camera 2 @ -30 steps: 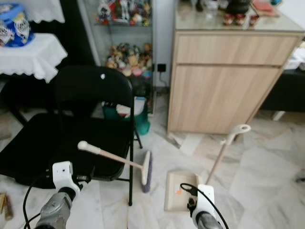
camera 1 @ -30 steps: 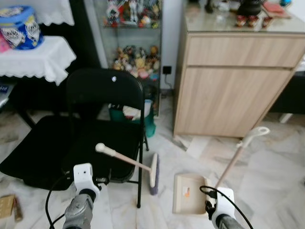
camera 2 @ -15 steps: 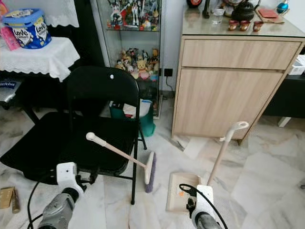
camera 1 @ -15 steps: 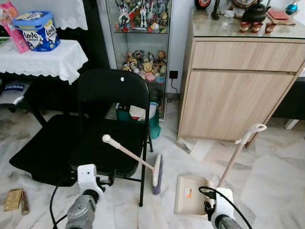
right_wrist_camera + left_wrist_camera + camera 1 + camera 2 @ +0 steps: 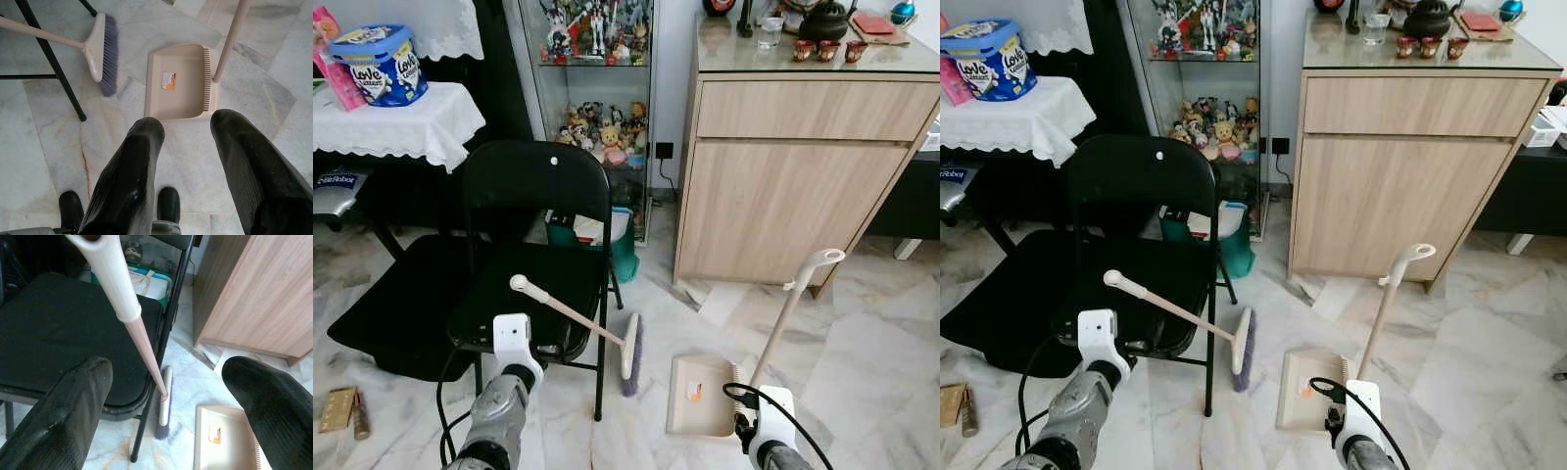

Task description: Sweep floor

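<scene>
Reaching stage: left gripper [image 5: 161, 396], jaws wide, sat just short of the broom [image 5: 573, 318] (propped against the chair [image 5: 533, 211]); next, closing on it.

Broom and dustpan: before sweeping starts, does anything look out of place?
The broom leans askew, its handle resting across the black chair seat, bristles on the floor. The dustpan lies flat beside it. Both pincers are open, holding nothing.

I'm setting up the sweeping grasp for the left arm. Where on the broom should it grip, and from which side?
Probably grip the broom on its thick white handle end, which leans over the black chair seat. The open left pincer is still short of the shaft; once there, it could close from above.
</scene>
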Tool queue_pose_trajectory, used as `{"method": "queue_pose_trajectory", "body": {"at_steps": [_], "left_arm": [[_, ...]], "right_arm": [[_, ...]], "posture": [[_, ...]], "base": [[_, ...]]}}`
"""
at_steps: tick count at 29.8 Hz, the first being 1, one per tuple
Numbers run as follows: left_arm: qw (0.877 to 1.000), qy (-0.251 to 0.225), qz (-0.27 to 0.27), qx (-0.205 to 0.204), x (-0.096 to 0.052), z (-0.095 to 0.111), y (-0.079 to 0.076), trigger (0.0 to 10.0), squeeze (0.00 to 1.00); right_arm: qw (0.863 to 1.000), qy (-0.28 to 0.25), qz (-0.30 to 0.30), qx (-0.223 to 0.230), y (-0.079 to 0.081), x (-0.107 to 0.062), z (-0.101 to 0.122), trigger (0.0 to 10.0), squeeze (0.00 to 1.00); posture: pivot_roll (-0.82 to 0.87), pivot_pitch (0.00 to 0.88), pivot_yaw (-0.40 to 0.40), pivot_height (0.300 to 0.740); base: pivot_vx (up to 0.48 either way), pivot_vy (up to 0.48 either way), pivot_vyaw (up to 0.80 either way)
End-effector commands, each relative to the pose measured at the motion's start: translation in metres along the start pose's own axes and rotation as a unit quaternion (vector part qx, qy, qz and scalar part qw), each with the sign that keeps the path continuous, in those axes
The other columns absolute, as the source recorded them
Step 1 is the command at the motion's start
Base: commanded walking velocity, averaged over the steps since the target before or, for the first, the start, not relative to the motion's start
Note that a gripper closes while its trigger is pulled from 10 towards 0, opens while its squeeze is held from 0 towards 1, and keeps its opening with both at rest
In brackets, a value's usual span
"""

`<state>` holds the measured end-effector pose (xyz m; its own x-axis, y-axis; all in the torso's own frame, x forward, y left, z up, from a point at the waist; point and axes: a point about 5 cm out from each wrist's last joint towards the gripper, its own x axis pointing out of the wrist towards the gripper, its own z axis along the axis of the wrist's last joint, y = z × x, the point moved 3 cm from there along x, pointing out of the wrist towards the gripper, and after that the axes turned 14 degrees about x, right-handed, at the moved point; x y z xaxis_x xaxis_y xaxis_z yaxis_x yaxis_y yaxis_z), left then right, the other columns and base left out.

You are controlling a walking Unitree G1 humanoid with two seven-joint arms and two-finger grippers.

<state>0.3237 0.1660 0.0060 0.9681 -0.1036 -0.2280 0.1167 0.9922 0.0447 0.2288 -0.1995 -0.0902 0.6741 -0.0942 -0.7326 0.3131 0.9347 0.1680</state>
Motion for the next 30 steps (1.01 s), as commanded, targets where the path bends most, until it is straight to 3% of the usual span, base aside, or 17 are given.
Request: {"method": "queue_pose_trajectory", "body": {"at_steps": [1,2,3,15,25,30], "left_arm": [[1.0,0.019,-0.001,0.013,0.001,-0.003,-0.001,10.0,1.0],[1.0,0.021,0.003,0.018,0.001,-0.004,-0.001,10.0,1.0],[1.0,0.023,0.006,0.02,0.001,-0.004,-0.001,10.0,0.0],[0.998,0.017,0.063,-0.013,0.01,0.008,0.007,10.0,0.0],[0.997,0.004,0.066,-0.03,0.022,0.027,-0.003,10.0,0.0],[0.997,0.005,0.067,-0.027,0.022,0.026,-0.002,10.0,0.0]], "right_arm": [[1.0,-0.004,-0.001,0.004,0.0,0.0,0.002,10.0,0.0],[1.0,-0.005,-0.001,0.004,0.0,0.0,0.002,10.0,0.0],[1.0,-0.004,-0.002,0.004,-0.001,0.0,0.001,10.0,0.0],[1.0,-0.008,-0.001,0.006,0.001,0.0,0.001,10.0,0.0],[1.0,-0.019,-0.002,0.017,0.002,0.001,0.006,10.0,0.0],[0.999,-0.026,0.003,0.022,0.004,0.001,0.011,10.0,0.0]], "posture": [[-0.12,0.0,0.046,0.74],[-0.12,0.0,0.046,0.74],[-0.12,0.0,0.046,0.74],[-0.14,0.0,0.051,0.74],[-0.17,0.0,0.065,0.74],[-0.17,0.0,0.068,0.74]], "base": [[0.0,0.0,0.0],[0.0,0.0,0.0],[0.0,0.0,0.0],[0.0,0.0,0.0],[0.0,0.0,0.0],[0.0,0.0,0.0]]}}
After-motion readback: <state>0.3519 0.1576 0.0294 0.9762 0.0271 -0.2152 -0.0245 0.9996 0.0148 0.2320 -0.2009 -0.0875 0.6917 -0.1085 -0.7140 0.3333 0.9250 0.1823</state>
